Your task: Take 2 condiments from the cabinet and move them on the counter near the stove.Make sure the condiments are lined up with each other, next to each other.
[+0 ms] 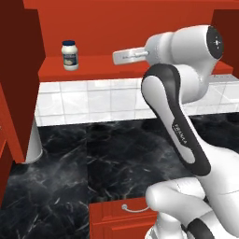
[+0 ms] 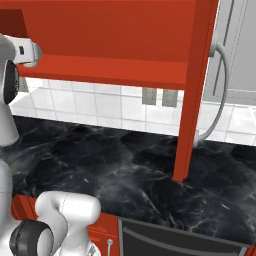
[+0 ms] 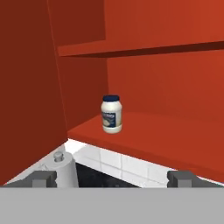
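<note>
My tool (image 3: 112, 178) is spread wide with nothing in it, raised level with the cabinet's (image 3: 166, 83) lower shelf (image 3: 148, 133) so I can go straight in. The white jar (image 3: 112, 114) with the dark blue lid stands upright near the shelf's front edge, dead ahead of the tool and well apart from it. Below, the black marble worktop (image 1: 93, 158) waits for it.

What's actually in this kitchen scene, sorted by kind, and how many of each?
Jars: 1, the white jar on the cabinet shelf
Paper towel rolls: 1 on the counter
Wall outlets: 3
Grippers: 1, open
Total: 6
</note>
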Tool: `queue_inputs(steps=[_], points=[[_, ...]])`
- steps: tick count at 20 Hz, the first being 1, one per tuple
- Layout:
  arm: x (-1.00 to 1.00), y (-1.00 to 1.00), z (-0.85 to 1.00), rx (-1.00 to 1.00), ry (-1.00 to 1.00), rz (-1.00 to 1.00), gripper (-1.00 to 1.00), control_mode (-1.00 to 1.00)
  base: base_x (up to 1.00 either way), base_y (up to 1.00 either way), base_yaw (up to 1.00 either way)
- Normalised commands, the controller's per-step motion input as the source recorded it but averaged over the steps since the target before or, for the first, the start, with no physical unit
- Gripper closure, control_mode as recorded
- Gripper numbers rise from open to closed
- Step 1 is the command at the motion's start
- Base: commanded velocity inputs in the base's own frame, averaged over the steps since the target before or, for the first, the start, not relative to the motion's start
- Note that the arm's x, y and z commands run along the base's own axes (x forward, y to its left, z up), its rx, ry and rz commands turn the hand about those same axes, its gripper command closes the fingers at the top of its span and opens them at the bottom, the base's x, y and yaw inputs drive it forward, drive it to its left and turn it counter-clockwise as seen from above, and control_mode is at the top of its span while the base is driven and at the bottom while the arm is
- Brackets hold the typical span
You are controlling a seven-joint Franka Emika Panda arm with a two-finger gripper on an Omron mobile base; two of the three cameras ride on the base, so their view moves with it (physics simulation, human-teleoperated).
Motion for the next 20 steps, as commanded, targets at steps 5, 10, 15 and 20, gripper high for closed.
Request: queue_inputs(steps=[5, 10, 15, 20], points=[[0.56, 0.00, 0.24, 0.02, 0.00, 0.01, -1.00, -1.00, 0.00, 0.00, 0.00], [0.60, 0.02, 0.11, 0.01, 0.12, -0.06, -1.00, -1.00, 0.00, 0.00, 0.00], [0.59, 0.05, 0.11, 0.00, 0.05, -0.01, -1.00, -1.00, 0.00, 0.00, 0.00], [0.33, 0.22, 0.17, 0.00, -0.04, 0.00, -1.00, -1.00, 0.00, 0.00, 0.00]])
